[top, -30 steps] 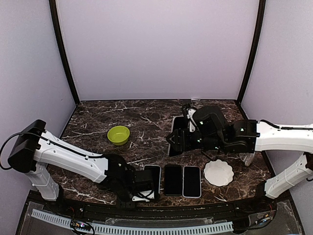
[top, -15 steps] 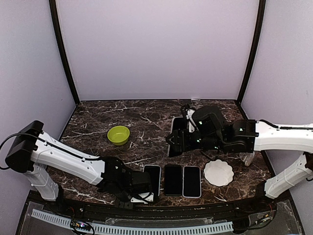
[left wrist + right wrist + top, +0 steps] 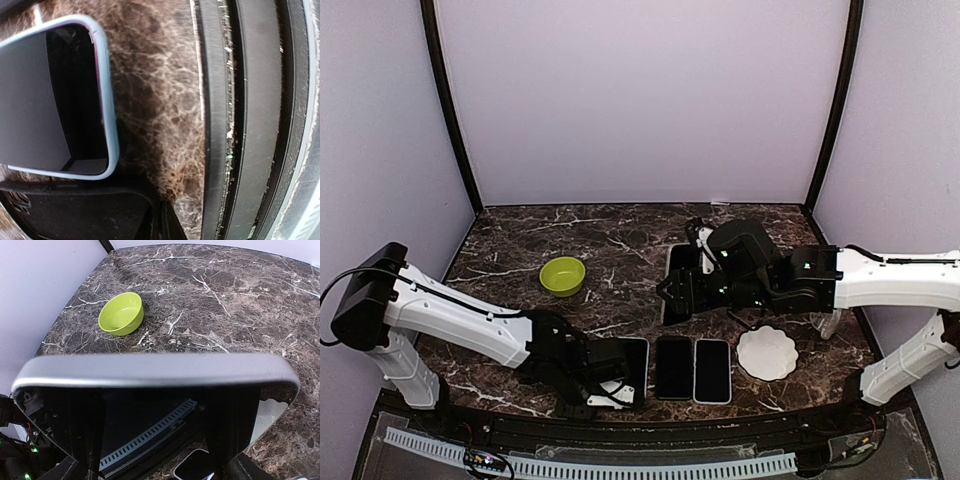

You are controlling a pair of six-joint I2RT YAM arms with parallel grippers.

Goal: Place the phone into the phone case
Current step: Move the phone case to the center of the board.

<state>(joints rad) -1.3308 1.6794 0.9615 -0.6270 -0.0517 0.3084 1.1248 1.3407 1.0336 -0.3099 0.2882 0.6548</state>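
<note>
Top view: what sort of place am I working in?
Probably a lab test booth: plain lilac walls enclose a marble-look table, with the left arm and right arm bolted at its near edge.

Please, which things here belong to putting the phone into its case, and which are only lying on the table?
For the job: phone held in the right gripper; black phone case at the shut left gripper.
Lying about: green bowl; white dish; black slab and two pale-rimmed slabs beside the case, phone or case unclear.
</note>
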